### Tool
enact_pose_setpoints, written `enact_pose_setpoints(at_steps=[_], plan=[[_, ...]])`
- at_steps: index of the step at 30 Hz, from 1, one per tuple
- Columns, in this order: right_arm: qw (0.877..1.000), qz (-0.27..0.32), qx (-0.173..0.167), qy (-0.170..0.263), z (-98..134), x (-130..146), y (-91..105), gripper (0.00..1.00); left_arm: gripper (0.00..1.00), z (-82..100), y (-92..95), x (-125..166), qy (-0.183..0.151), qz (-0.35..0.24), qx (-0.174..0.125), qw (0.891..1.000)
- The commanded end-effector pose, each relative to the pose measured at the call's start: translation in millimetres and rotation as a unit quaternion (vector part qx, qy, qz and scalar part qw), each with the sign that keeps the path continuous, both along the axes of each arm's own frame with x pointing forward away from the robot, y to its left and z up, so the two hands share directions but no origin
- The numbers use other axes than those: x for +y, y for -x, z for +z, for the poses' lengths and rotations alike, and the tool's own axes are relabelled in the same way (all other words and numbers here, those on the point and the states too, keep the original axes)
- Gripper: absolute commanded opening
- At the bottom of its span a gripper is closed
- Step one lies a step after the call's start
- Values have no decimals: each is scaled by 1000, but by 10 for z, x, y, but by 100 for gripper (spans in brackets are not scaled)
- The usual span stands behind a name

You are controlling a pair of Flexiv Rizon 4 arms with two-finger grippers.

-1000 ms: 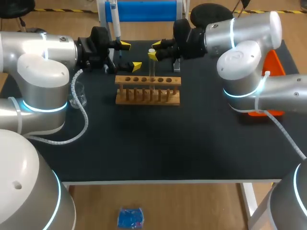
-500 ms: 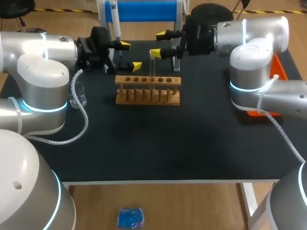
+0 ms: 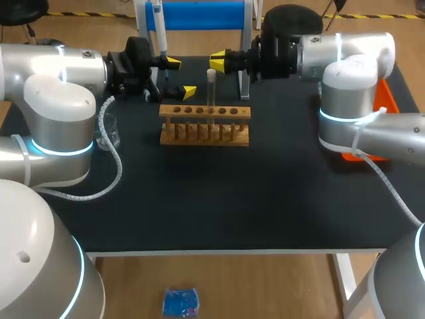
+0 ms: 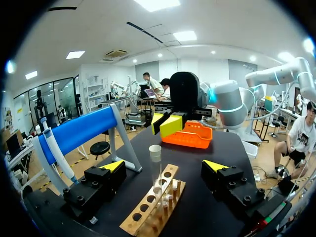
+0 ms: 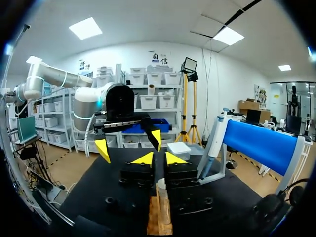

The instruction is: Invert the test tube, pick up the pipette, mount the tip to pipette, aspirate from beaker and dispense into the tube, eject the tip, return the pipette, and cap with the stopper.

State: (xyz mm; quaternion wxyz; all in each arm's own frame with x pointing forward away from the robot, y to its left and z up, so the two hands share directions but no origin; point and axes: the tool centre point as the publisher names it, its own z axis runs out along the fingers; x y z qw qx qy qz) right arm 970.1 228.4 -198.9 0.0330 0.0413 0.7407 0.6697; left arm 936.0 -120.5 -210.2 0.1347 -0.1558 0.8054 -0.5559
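Note:
A clear test tube (image 3: 211, 90) stands upright, mouth up, in the wooden rack (image 3: 204, 126). My right gripper (image 3: 217, 60) hangs just behind the tube's top, its yellow tips nearly together with nothing between them. In the right wrist view the tube's rim (image 5: 162, 185) shows under the nearly shut gripper (image 5: 159, 158). My left gripper (image 3: 180, 77) stands open to the left of the rack. From the left wrist the tube (image 4: 155, 165) rises ahead of the open gripper (image 4: 164, 166), touching neither finger. The pipette (image 3: 159, 30) hangs on the blue stand (image 3: 199, 14).
A glass beaker (image 3: 108, 133) sits at the table's left, beside my left arm. An orange bin (image 3: 380, 93) lies at the right edge behind my right arm. A small white box (image 5: 178, 148) rests beyond the table.
My right gripper rose a little and closed most of the way, empty. The tube stayed in the rack. The left arm kept still.

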Motion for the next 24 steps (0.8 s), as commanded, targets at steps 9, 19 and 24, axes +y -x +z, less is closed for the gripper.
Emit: enact_pose_setpoints(at_steps=[9, 19, 24], plan=[[1000, 21, 0, -15, -91, 41, -46, 0, 100, -8, 1, 1, 1, 0, -1, 1000], [1000, 26, 7, -14, -172, 73, -57, 0, 100, -8, 1, 1, 1, 0, -1, 1000], [1000, 25, 9, -13, -197, 82, -66, 0, 100, -8, 1, 1, 1, 0, -1, 1000]])
